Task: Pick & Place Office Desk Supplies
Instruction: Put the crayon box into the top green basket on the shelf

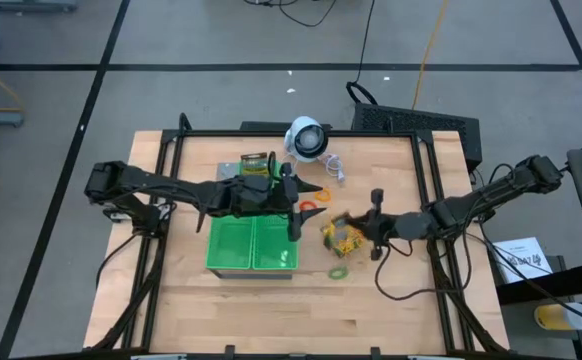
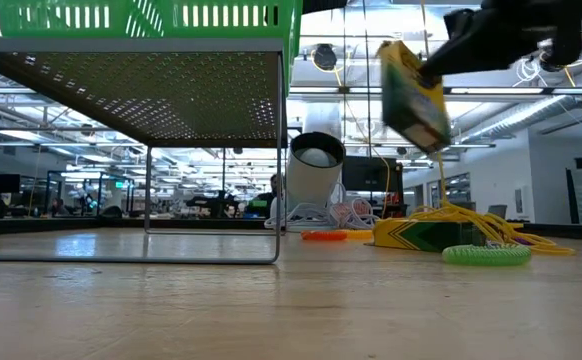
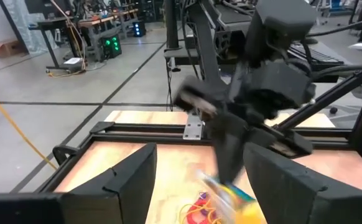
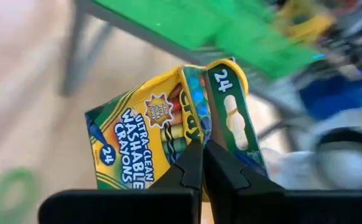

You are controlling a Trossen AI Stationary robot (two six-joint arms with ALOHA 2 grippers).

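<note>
My right gripper [image 4: 203, 155] is shut on a yellow-and-green crayon box [image 2: 411, 95] that hangs in the air right of the green trays [image 1: 233, 248]. A second crayon box [image 2: 426, 235] lies flat on the table below it, among yellow rubber bands [image 2: 501, 228]. A green band [image 2: 486, 255] and an orange band [image 1: 311, 205] lie flat nearby. A third box [image 1: 259, 165] sits at the trays' far end. My left gripper [image 3: 199, 155] is open over the trays' right edge, pointing at the right gripper, with nothing between its fingers. My right gripper pinches the crayon box at one end, by the edge where its printed front meets the narrow side marked 24 [image 4: 196, 134]. The fingers themselves hide the exact spot. They come nearly level from the table's right. The box is lifted clear and hangs tilted below and beyond them [image 2: 433, 70].
The green trays rest on a raised mesh stand [image 2: 141, 90] left of centre. A white round device [image 1: 308, 138] with a coiled cord stands at the far edge. A black frame borders the table. Bare wood lies along the near edge.
</note>
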